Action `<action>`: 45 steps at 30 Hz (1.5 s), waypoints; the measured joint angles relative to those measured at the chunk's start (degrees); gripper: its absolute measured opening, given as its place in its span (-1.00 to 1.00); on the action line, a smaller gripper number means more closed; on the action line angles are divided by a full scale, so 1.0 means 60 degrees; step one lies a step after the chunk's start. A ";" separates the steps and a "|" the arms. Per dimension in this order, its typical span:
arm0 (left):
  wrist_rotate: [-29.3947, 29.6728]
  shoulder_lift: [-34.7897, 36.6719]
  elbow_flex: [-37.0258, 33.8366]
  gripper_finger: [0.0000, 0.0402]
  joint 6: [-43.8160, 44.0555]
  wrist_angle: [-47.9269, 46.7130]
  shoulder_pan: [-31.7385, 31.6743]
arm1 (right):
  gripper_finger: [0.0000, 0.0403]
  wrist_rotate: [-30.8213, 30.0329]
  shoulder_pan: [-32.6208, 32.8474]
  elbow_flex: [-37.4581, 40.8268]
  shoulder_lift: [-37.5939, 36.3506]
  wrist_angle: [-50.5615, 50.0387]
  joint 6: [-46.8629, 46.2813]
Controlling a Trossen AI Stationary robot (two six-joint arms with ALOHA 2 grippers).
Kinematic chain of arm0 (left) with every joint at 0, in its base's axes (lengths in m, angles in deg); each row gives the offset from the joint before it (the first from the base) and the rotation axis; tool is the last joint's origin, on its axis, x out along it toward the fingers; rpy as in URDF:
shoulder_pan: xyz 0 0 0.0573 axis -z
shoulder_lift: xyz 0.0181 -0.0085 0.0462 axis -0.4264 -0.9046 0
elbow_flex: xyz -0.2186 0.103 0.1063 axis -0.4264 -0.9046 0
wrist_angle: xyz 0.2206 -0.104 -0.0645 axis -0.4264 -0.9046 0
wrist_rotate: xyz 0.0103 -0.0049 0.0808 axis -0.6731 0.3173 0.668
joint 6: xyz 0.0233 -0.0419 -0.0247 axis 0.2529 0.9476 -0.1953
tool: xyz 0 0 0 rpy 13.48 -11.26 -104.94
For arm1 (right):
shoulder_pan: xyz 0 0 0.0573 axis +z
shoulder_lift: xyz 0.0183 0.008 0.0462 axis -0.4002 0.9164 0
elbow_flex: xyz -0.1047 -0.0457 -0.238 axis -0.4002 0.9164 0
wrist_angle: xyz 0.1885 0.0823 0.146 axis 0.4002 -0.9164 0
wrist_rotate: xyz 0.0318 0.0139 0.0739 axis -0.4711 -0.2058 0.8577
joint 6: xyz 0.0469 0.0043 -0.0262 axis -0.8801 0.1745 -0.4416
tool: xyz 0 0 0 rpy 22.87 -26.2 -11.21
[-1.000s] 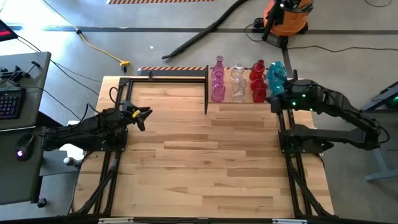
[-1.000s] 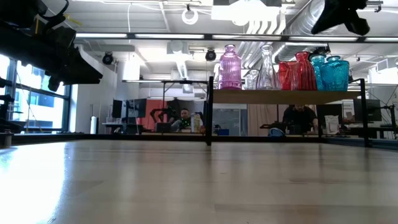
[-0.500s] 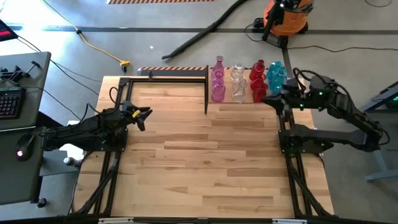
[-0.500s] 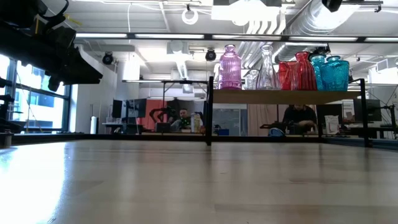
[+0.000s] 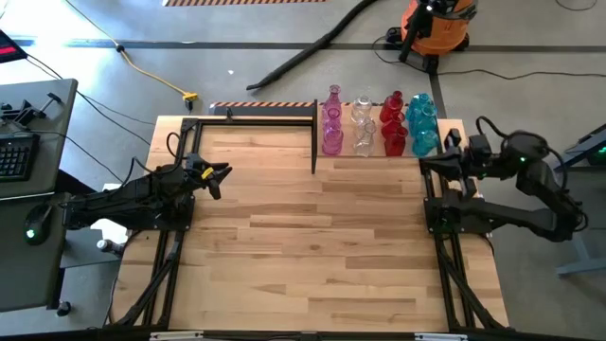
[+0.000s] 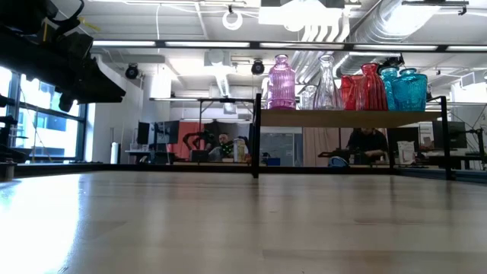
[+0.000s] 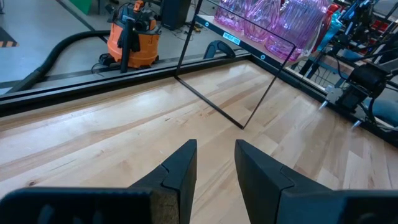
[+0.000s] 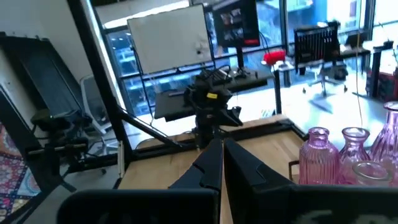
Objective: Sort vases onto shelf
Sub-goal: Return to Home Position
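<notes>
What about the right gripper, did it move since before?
Yes. The right gripper drew back from the teal vases, toward the table's right edge.

A grey floor (image 5: pixel 95 19) with an orange vacuum (image 5: pixel 436 26); big windows (image 6: pixel 34 125), white pipes (image 6: pixel 380 27) overhead, a dark desk (image 5: pixel 47 104) aside

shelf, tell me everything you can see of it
The shelf is a thin light-wood board held level on black metal posts above the tabletop's far right corner. Upright on it, grouped by colour, stand glass pink vases, clear vases, red vases and teal vases.
</notes>
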State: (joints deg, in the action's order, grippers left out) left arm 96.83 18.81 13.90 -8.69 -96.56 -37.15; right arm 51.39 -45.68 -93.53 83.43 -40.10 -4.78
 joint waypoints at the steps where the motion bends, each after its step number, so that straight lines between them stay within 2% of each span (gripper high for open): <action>1: 0.0001 0.0000 0.0000 -0.50 0.0000 0.0001 -0.0001 | -1.00 0.0015 0.0000 0.0181 -0.0208 0.0066 0.0028; 5: 0.0004 -0.0004 0.0000 -0.50 -0.0002 0.0002 -0.0001 | -1.00 0.0090 0.0000 0.1187 -0.1002 0.0730 -0.0207; 13: 0.0004 0.0000 0.0000 -0.50 -0.0002 -0.0001 0.0002 | -1.00 0.0397 0.0000 0.3667 -0.2229 0.3289 -0.0582; 25: 0.0004 0.0000 0.0000 -0.50 -0.0002 -0.0001 -0.0001 | -1.00 0.0501 0.0000 0.6915 -0.2647 0.6470 -0.0980; 34: 0.0003 0.0000 0.0000 -0.50 0.0001 -0.0001 -0.0001 | -1.00 0.0505 0.0000 0.7927 -0.2643 0.6537 -0.0900; 45: 0.0000 0.0000 0.0000 -0.50 -0.0002 -0.0001 0.0002 | -1.00 0.0382 0.0000 0.8365 -0.2610 0.5750 -0.0570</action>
State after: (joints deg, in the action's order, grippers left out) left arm 96.83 18.81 13.90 -8.71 -96.57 -37.14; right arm 53.68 -45.68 -43.34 67.77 -5.60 -8.20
